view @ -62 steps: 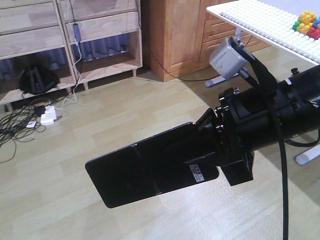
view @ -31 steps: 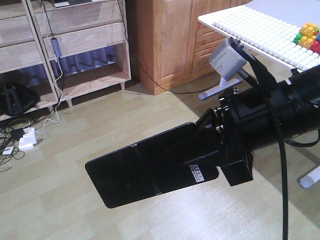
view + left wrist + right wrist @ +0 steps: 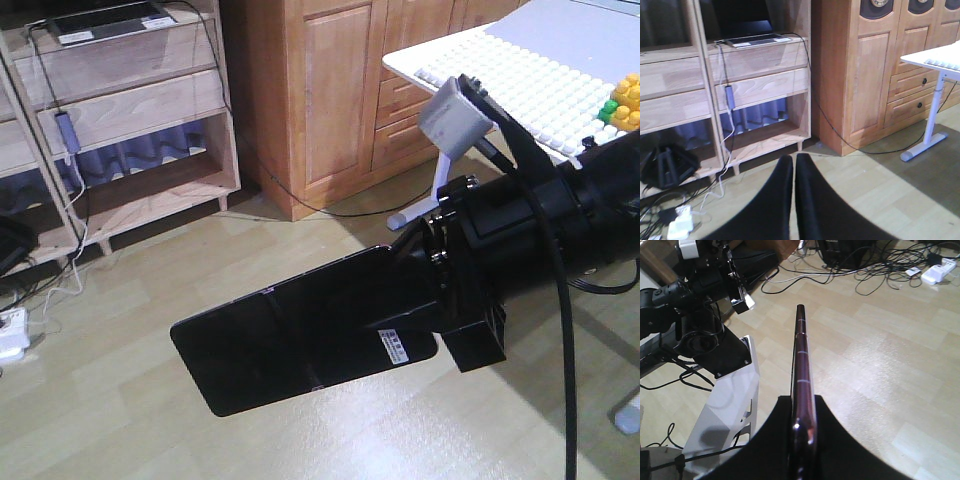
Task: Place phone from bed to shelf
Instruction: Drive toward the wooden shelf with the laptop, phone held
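The phone [image 3: 290,345], a glossy black slab with a white barcode sticker, hangs above the wooden floor. My right gripper [image 3: 420,290] is shut on its right end. In the right wrist view the phone [image 3: 801,360] shows edge-on with a pinkish rim, clamped between the two fingers of the right gripper [image 3: 803,405]. The pale-wood shelf [image 3: 130,110] stands at the upper left, well beyond the phone. My left gripper [image 3: 794,162] is shut with nothing in it and points at the shelf [image 3: 760,85]. The bed is out of view.
An orange-brown wooden cabinet [image 3: 320,90] stands right of the shelf. A white table with a studded board [image 3: 520,70] and coloured bricks [image 3: 625,100] is at the upper right. A laptop [image 3: 105,20] lies on the shelf; cables and a power strip [image 3: 10,335] litter the floor.
The shelf, cabinet and table have slid leftward in the front view. The phone stays in the same place in my right gripper.
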